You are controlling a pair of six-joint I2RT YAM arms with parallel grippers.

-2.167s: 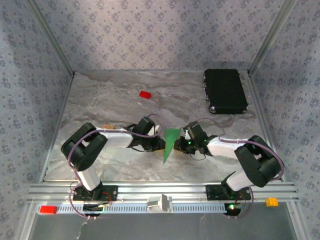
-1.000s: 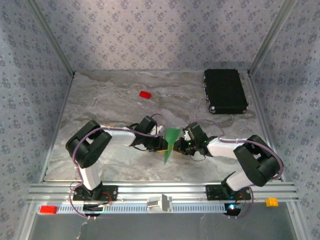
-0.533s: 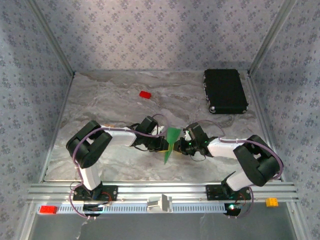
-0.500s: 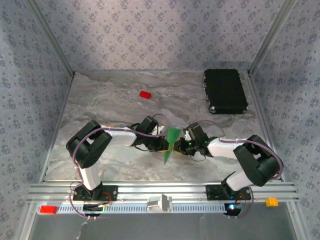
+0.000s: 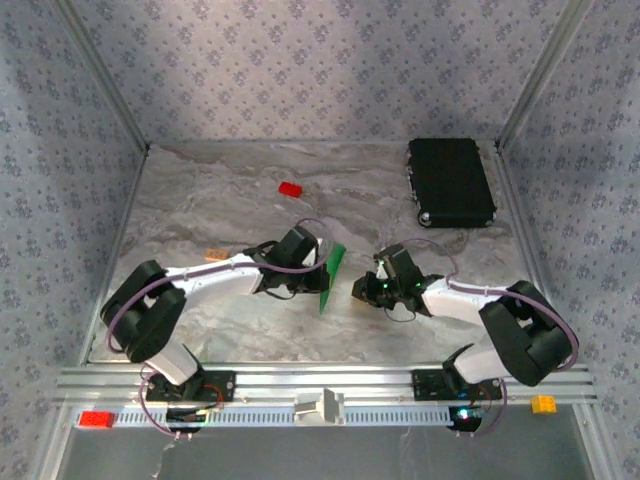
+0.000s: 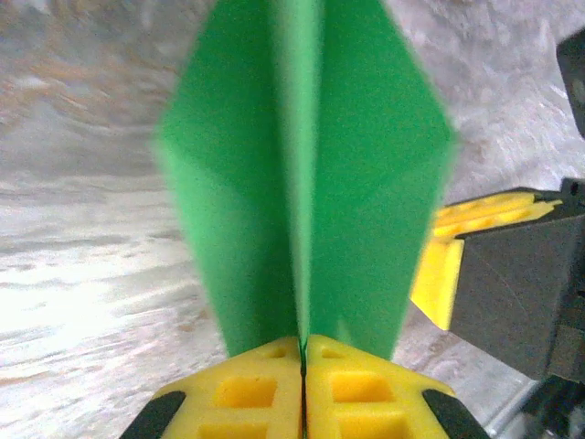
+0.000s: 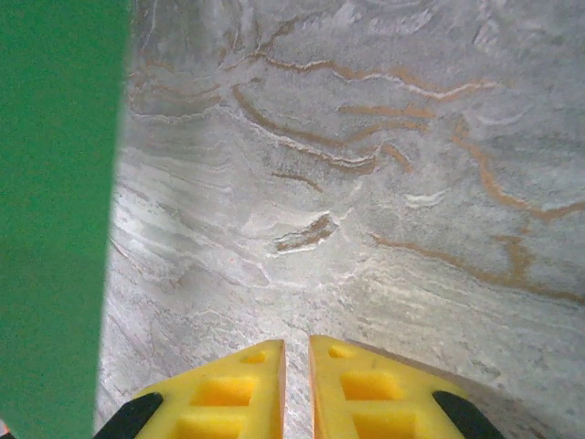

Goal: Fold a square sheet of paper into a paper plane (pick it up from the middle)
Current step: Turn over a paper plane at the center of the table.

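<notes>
In the top view the left arm reaches from the lower left across the marbled grey tabletop (image 5: 190,200) toward the middle of the frame. A small red block (image 5: 290,189) lies alone above it, well apart from both arms. The left claw (image 5: 318,276) is clamped on the near end of the paper plane (image 5: 332,274), a slim bright green piece that stands on edge just right of the frame's centre, between the two claws.

In the left wrist view the yellow fingers (image 6: 247,393) at the bottom edge are pressed together with the green paper's centre ridge pinched in the seam. The paper plane (image 6: 311,165) rises from them up the middle of the frame, a wing spreading to each side of the crease. The right claw (image 6: 457,251) shows at the right edge of that view, near the paper but apart from it.

In the top view the right claw (image 5: 362,290) sits just right of the paper, pointing at it with a gap between. In the right wrist view the right claw (image 7: 295,357) is almost fully closed, a thin slit between its yellow pads and nothing in them; the green paper (image 7: 55,210) is a blurred band down the left edge.

A black rectangular case (image 5: 451,182) lies flat at the upper right of the tabletop
</notes>
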